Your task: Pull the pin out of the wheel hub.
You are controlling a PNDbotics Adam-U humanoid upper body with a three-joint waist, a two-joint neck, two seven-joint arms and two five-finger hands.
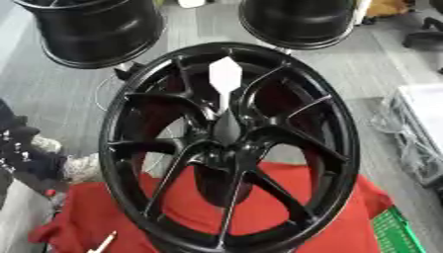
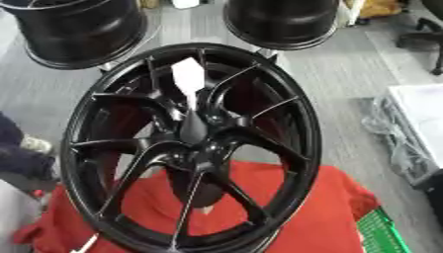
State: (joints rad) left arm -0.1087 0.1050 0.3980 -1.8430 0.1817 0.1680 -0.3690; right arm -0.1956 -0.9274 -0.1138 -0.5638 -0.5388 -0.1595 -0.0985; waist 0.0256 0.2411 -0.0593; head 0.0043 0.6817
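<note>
Black multi-spoke alloy wheel hub [image 1: 229, 148] lies face up on a red cloth [image 1: 346, 207]. White flat-headed pin [image 1: 225, 81] points toward 12 o'clock from the hub centre, apparently seated there. Neither hand shows in either view.

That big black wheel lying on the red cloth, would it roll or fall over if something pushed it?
The wheel lies face up on the red cloth, so a sideways push would probably not tip or roll it. It looks like rigid metal, likely heavy, so it should not flex. The soft cloth may hinder sliding somewhat.
</note>
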